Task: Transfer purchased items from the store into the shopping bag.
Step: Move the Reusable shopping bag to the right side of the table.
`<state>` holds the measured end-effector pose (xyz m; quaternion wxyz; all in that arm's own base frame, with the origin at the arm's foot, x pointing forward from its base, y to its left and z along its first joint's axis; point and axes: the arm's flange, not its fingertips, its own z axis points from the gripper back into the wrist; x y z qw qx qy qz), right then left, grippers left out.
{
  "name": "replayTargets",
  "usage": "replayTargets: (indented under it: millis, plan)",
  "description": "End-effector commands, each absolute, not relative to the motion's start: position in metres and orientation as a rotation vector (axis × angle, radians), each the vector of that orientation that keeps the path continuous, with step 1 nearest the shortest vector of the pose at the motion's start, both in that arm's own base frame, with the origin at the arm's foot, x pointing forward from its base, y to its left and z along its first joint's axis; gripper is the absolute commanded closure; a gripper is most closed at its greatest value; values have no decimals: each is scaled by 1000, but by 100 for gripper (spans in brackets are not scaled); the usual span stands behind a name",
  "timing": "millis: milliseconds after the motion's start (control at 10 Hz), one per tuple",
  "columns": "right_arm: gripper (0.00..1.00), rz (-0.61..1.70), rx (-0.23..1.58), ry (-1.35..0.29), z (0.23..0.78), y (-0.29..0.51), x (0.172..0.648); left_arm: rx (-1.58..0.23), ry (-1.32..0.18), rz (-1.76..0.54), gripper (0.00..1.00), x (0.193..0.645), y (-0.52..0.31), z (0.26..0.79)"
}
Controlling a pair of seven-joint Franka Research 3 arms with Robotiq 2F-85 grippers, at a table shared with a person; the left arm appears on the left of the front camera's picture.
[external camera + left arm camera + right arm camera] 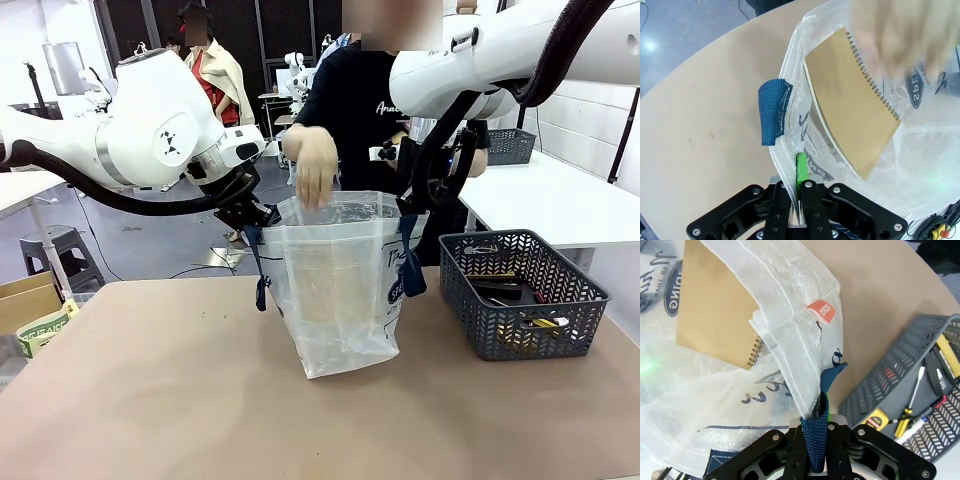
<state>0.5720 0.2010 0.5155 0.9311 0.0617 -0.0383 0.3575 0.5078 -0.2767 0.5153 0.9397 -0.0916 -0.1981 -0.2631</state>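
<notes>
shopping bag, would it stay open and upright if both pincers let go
Probably not: the translucent whitish plastic bag looks thin and creased, so its mouth would likely sag. The brown spiral-bound notebook leaning inside could tip it. It seems light, so a push might slide it.

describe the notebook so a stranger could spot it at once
On the table stands a see-through bag. A flat notebook leans inside it. Its plain brown cover and the wire spiral along one edge set it apart.

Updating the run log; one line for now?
left gripper: shut on shopping bag rim | right gripper: shut on its handle | person's hand: at bag mouth | notebook: in bag | basket: tools inside
</notes>
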Motion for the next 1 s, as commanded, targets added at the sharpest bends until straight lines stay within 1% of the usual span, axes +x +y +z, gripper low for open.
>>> replayTargets:
  millis: [0, 900]
  plan:
    - [100, 728, 126, -78, 515, 200, 572, -181, -407, -531, 100, 508, -276, 516]
    - [100, 728, 126, -78, 515, 200, 572, -181, -407, -531, 100, 508, -276, 516]
